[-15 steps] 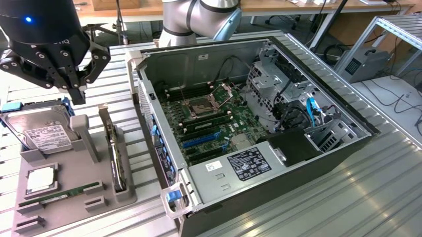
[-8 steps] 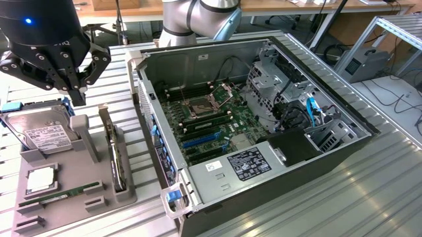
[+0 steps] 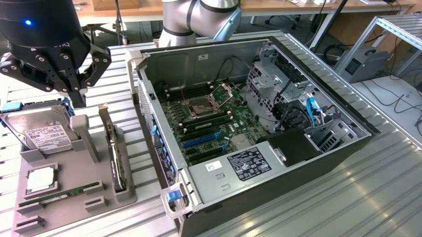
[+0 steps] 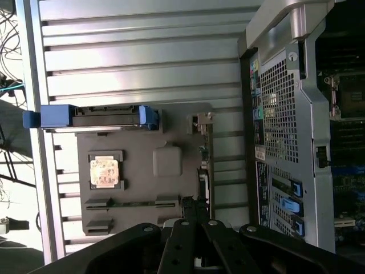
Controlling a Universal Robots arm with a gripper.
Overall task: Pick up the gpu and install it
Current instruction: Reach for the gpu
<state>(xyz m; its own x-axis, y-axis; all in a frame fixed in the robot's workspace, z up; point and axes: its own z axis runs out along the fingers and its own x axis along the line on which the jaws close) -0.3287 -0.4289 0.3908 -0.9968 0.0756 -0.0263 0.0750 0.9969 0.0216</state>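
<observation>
**Jaws clenched and empty, over the parts tray**

Gripper (image 3: 77,100) hangs over the far end of the grey tray (image 3: 66,217), fingers pressed together with nothing between them. Gpu (image 3: 116,158) stands on its long edge in the slot along the tray's border toward the exterior view's right. Its top edge is free, with open air above. Bracket looks to be at the end nearer the gripper, hard to make out. Hard drive (image 3: 41,133) leans at the tray's opposite side. Narrow strip of ribbed table (image 3: 329,197) separates tray from open case (image 3: 197,64). Gripper and card are apart.
</observation>
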